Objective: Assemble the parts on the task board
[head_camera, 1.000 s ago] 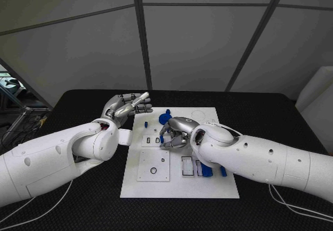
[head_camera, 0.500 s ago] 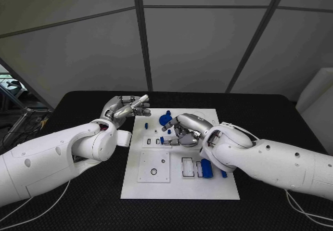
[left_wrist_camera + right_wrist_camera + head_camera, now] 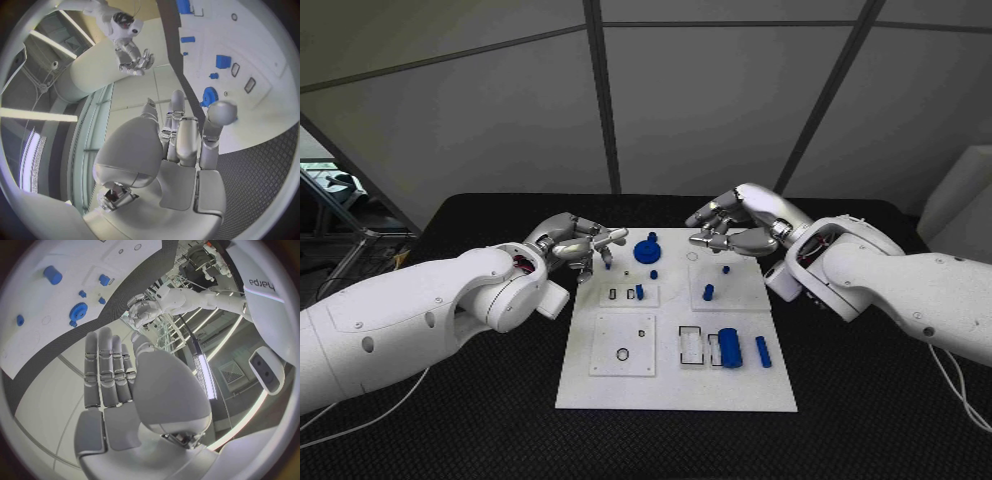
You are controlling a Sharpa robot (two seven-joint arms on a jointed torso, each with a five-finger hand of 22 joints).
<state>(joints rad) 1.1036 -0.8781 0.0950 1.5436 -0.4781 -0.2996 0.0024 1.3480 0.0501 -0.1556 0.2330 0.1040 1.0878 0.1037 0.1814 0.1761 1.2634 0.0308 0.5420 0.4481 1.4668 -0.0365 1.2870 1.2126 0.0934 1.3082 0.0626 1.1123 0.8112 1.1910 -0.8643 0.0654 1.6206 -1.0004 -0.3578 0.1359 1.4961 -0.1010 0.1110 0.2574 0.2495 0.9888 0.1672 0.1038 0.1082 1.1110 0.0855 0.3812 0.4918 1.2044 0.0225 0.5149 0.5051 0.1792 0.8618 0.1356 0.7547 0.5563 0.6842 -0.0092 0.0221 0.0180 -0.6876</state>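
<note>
Right hand [image 3: 740, 225] fingers loosely apart, holding nothing, raised over the far right corner of the task board [image 3: 678, 390]; left hand [image 3: 574, 243] fingers spread, empty, at the board's far left edge near the blue gear part [image 3: 648, 250]. Since earlier, the right hand has lifted off the board's middle and pulled back, uncovering small blue parts [image 3: 708, 292]; the left hand shifted sideways.

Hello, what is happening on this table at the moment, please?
A two-armed robot is assembling small blue parts on the white task board. At this moment neither robot hand holds anything: the left robot hand hovers at the board's far left corner, the right robot hand above its far edge. A blue gear and a blue cylinder sit on the board.
</note>
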